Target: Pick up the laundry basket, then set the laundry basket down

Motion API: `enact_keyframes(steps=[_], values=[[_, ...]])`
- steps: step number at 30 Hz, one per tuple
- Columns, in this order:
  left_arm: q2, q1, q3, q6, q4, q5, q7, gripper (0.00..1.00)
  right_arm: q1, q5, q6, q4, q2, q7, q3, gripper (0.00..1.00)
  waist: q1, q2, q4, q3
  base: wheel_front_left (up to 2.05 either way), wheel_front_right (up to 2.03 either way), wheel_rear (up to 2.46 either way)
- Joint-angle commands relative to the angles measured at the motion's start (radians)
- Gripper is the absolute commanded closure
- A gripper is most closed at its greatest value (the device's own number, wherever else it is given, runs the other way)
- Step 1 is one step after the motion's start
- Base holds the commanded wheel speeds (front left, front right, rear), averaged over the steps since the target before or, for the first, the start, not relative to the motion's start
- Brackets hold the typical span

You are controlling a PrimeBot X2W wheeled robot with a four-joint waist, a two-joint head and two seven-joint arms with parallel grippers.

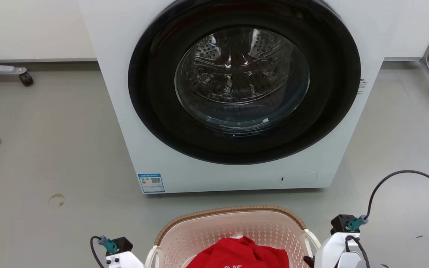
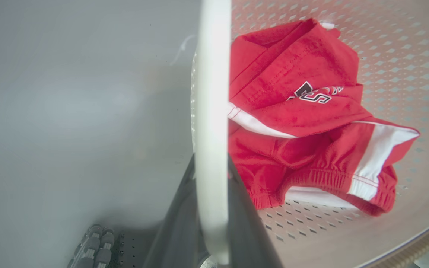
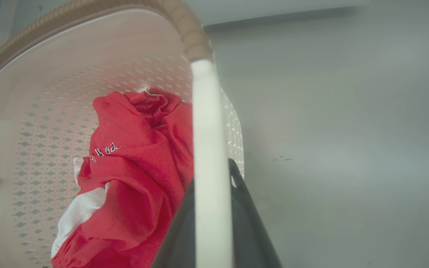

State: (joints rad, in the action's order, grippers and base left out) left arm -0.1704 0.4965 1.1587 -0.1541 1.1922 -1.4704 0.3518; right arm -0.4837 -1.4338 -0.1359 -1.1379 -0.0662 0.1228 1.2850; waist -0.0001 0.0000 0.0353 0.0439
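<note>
Progress: both side handles are gripped, so the pick-up looks begun. I cannot tell whether the base is clear of the floor [image 1: 50,149].
Left to do: the lift, if not yet made, then setting the basket down.
Washer [image 1: 233,93]: fills 12 o'clock of the head view, door shut.
Laundry basket [image 1: 233,209]: at 6 o'clock of the head view, near the washer's front, between the two arms.
Red garment [image 1: 240,255]: lies crumpled inside the basket.
Left forearm [image 1: 123,257]: at 7 o'clock, just beside the basket's left side.
Right forearm [image 1: 339,245]: at 5 o'clock, just beside its right side.
Left gripper [image 2: 210,163]: fingers narrow, one on each side of the white left handle [image 2: 210,93], clamping it.
Right gripper [image 3: 212,175]: likewise narrow, holding the white right handle [image 3: 209,130] below the brown rim.
</note>
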Motion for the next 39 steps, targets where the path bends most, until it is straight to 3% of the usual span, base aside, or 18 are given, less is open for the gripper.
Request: enact_keyframes(steps=[1,39], values=[[-0.142,0.029,-0.020,0.023,0.069,0.005,-0.009,1.00,-0.028,-0.006,0.005,-0.053,0.116,-0.020,-0.005,1.00,0.0001,0.0000,0.000,0.000,0.00,0.00,0.00],[-0.143,0.034,-0.009,0.023,0.074,0.016,-0.002,1.00,-0.027,-0.006,0.005,-0.048,0.116,-0.024,-0.005,1.00,0.0001,0.0000,0.006,-0.015,0.00,0.00,0.00]])
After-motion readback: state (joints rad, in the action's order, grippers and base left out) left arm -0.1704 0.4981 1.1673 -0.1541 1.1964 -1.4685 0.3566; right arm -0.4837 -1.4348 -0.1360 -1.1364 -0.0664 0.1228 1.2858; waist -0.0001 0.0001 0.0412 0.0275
